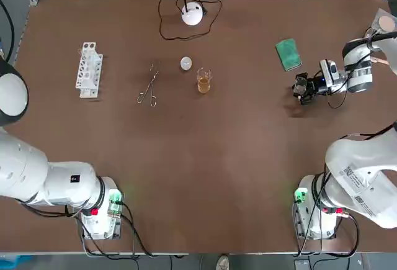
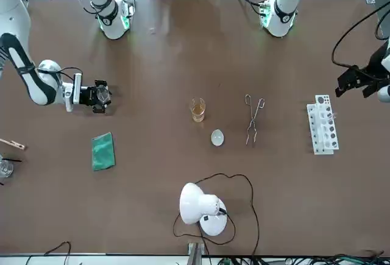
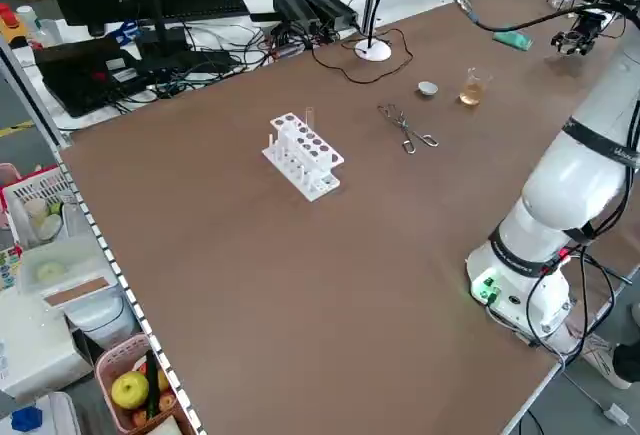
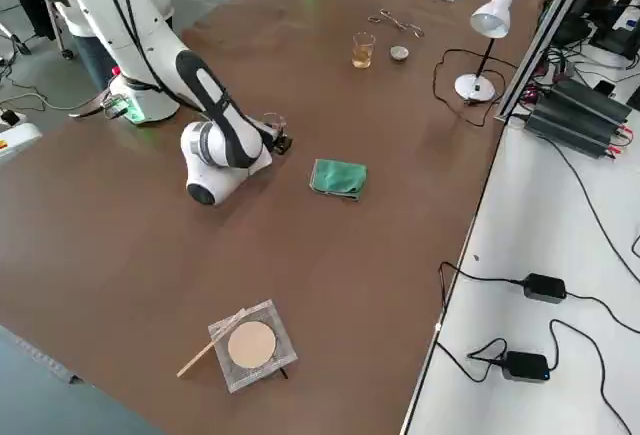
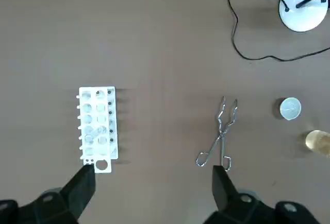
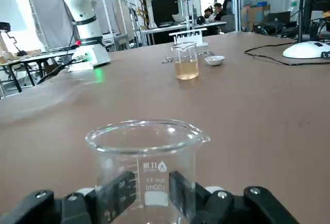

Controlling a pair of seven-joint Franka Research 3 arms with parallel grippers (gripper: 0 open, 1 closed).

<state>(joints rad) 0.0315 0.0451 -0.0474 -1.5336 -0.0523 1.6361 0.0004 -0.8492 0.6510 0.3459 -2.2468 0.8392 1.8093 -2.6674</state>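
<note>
on my screen the right claw (image 6: 147, 195) is low over the robot's right side of the table (image 1: 236, 158), lying level and pointing toward the middle. its two fingers (image 6: 119, 187) are closed narrow on the middle of an empty beaker (image 6: 147, 154), one on each side of the glass. the beaker stands upright with its spout rim clear above the fingers. i cannot tell whether its base touches the table.

a folded green cloth (image 1: 288, 54) lies near this claw, a little farther from the robot's base and apart from the beaker. beyond the beaker, toward the centre of the table, a small glass of amber liquid (image 1: 203, 81) stands, with a little white dish (image 1: 186, 63) just beside it. metal tongs (image 1: 149, 84) lie a bit farther toward the robot's left. a white desk lamp (image 1: 192, 13) sits at the far edge with its black cord looping on the table.

the left claw (image 5: 153, 171) hangs high above the robot's left side, fingers spread wide and holding nothing. under it is a white tube rack (image 5: 98, 122), with the tongs off to one side, and the claw is well apart from both.
</note>
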